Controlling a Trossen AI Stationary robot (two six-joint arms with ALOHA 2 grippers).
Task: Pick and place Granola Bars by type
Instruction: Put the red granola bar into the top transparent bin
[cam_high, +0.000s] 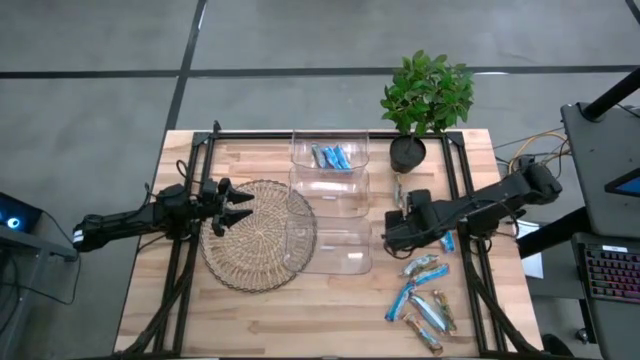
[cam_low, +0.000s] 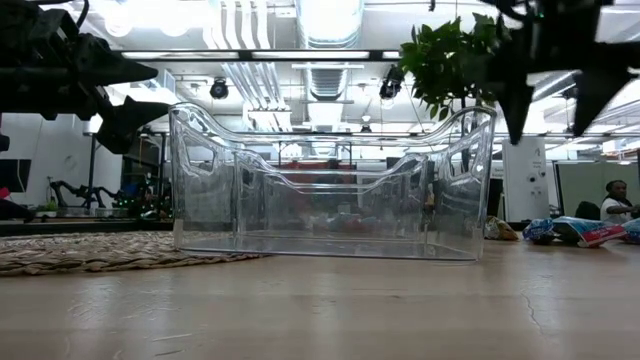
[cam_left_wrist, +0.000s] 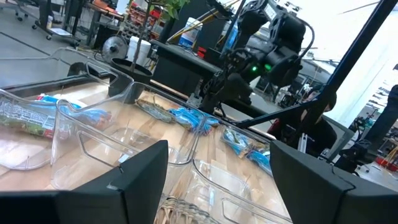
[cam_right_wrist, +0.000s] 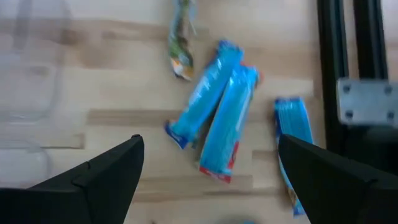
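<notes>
My right gripper (cam_right_wrist: 208, 171): fingers spread wide, empty, hanging over the bars on the table's right side, just right of the bins.
Bars under me: two blue bars (cam_right_wrist: 217, 115) lie side by side, touching; a third blue bar (cam_right_wrist: 292, 134) sits near the frame rail (cam_right_wrist: 348, 50); a green bar (cam_right_wrist: 179, 43) lies beyond them.
Rest of the pile (cam_high: 425, 295): near the table's front right, loose and mixed.
Far bin (cam_high: 330, 152): already holds a few blue bars.
Middle bin (cam_high: 330, 195) and near bin (cam_high: 330, 248): look empty.
Left gripper (cam_high: 235, 205): spread, waiting over the mat (cam_high: 255, 235).
Risk, double pick: the touching pair could both come up, or one gets knocked aside.
Risk, slip: shiny wrappers may slide out of a shallow pinch.
Risk, rail: reaching for the third bar could clip the frame.
Risk, wrong bin: clear walls make mis-sorting easy.
</notes>
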